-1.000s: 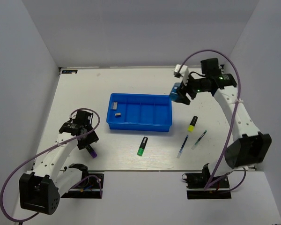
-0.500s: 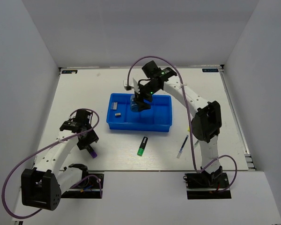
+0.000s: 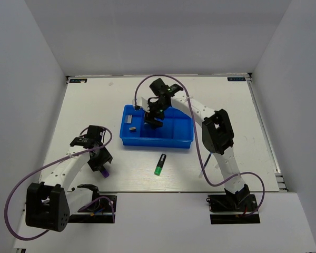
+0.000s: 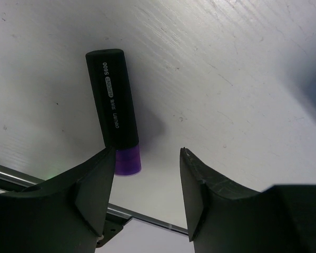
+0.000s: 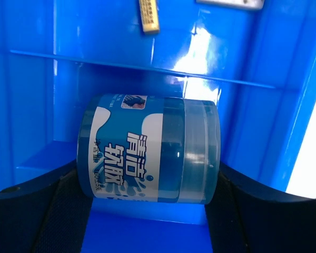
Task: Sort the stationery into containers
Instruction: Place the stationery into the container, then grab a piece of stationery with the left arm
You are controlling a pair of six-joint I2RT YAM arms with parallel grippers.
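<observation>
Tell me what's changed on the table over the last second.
The right gripper, holding the blue tub, swung left from beyond the right end of the tray to over its left half. The left gripper stayed open beside the purple marker; the green marker hasn't moved.

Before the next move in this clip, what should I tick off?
1. Right gripper shut on tub: ok.
2. Tub over the tray, not the table: ok.
3. Tub resting on the tray floor: cannot tell.
4. Left gripper open: ok.
5. Purple marker centred in the left gripper: not ok, its end lies beside one finger.
</observation>
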